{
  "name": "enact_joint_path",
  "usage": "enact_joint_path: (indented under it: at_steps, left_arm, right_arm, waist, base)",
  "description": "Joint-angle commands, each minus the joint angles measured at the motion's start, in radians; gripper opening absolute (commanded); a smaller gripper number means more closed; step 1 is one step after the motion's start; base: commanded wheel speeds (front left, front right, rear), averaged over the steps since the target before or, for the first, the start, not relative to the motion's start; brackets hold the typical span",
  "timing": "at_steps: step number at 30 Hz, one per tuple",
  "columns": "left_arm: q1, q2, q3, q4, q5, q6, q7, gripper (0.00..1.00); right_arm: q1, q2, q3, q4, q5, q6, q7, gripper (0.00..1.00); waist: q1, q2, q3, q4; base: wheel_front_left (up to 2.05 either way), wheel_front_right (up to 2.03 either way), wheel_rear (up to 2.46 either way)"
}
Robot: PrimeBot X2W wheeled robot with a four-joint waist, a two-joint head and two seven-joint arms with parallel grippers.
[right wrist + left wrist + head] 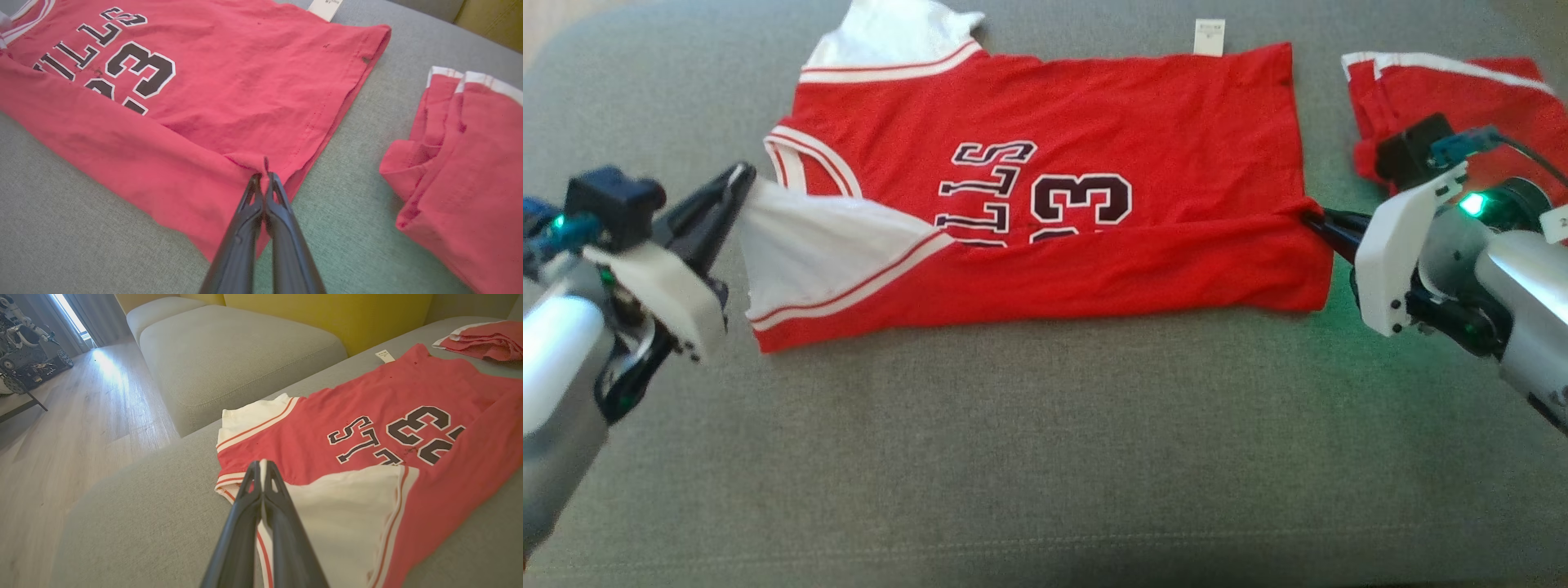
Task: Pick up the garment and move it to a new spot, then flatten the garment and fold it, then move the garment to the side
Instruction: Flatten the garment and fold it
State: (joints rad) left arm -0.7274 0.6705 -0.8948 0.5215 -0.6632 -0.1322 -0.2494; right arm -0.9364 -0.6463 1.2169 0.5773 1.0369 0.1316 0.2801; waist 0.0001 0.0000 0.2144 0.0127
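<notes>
Pressed together at mid-left, the left gripper (742, 178) is pinching the white sleeve of the red jersey (1160, 122); the right gripper (1313, 220), mid-right, is nipping its hem. The jersey is lying across the upper middle of the grey cushion (1045, 449), long axis running left-right, neck pointing left

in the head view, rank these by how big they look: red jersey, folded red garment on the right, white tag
1. red jersey
2. folded red garment, partly hidden but clearly smaller
3. white tag
</notes>
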Motion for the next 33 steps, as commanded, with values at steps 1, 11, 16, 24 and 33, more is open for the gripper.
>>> enact_joint_path:
  at_steps: [1, 11, 16, 24, 33]
  left_arm:
    - [-0.079, 0.036, 0.043, 0.007, -0.012, 0.002, -0.012, 0.0]
    - [-0.179, -0.034, 0.072, 0.143, -0.029, 0.019, -0.012, 1.0]
    - [-0.147, -0.086, 0.246, 0.111, -0.052, 0.097, -0.012, 1.0]
    - [0.078, -0.23, 0.604, -0.079, -0.012, 0.134, -0.012, 1.0]
    - [0.39, -0.46, 0.861, -0.302, 0.127, 0.106, -0.012, 1.0]
  right_arm:
    - [-0.024, -0.003, -0.009, -0.003, -0.007, -0.001, -0.009, 0.0]
    - [-0.065, 0.058, -0.03, 0.085, -0.023, -0.001, -0.119, 1.0]
    - [-0.032, 0.066, -0.081, 0.134, -0.004, -0.001, -0.219, 1.0]
    - [0.046, 0.121, -0.211, 0.231, -0.065, -0.001, -0.517, 1.0]
    - [0.284, 0.227, -0.679, 0.101, -0.37, -0.001, -0.541, 1.0]
  waist:
    - [-0.0001, 0.0, 0.028, -0.007]
    - [-0.0001, 0.0, 0.082, -0.019]
    - [-0.0001, 0.0, 0.064, -0.007]
    - [-0.0001, 0.0, -0.027, 0.015]
    - [-0.0001, 0.0, -0.119, 0.024]
  base:
    - [0.0, 0.0, 0.0]
    - [0.0, 0.0, 0.0]
    - [0.0, 0.0, 0.0]
    - [0.0, 0.0, 0.0]
    - [0.0, 0.0, 0.0]
